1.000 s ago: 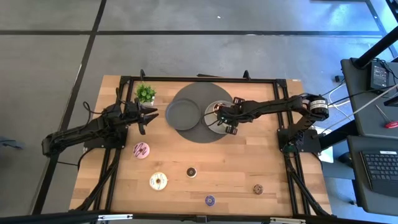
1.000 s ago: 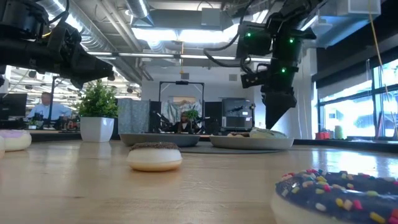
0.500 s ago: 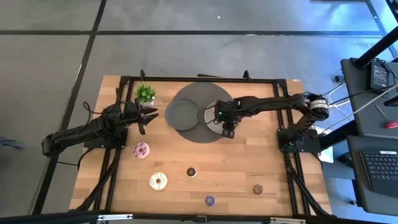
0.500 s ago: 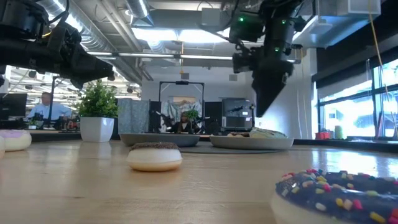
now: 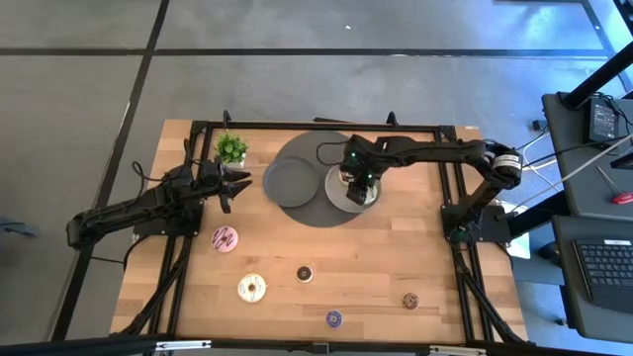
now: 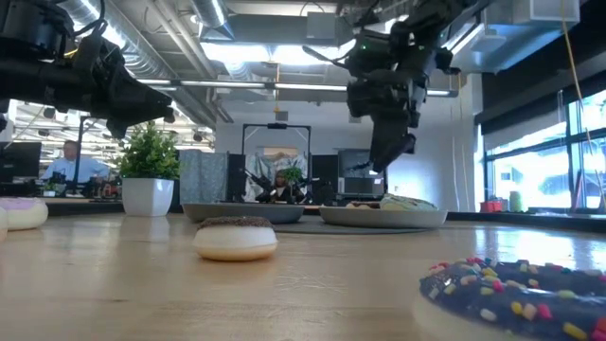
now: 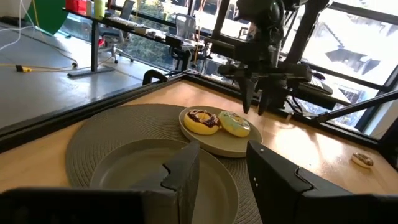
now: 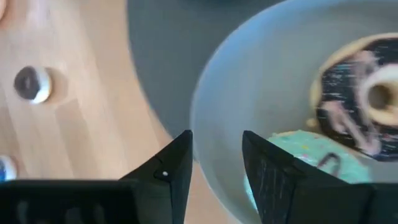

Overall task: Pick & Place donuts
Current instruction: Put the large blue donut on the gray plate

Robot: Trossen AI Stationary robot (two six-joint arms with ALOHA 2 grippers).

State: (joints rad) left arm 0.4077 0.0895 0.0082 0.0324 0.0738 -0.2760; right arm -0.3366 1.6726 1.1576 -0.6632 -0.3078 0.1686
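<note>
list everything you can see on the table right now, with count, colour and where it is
donuts on plate: 2, one chocolate-frosted, one green-frosted, side by side on the right grey plate
pink donut: 1, pink, on bare wood at the left, in front of the left arm
cream donut: 1, cream-white, front left
mini donuts: 3, dark brown near the middle, purple at the front edge, tan front right
plates: 2, grey, on the round mat; the left one holds nothing
mat: 1, dark grey, round, at the back centre
potted plant: 1, green in a white pot, back left
left claw: open, empty, hanging beside the left plate
right claw: open, empty, above the plate with the two donuts
</note>
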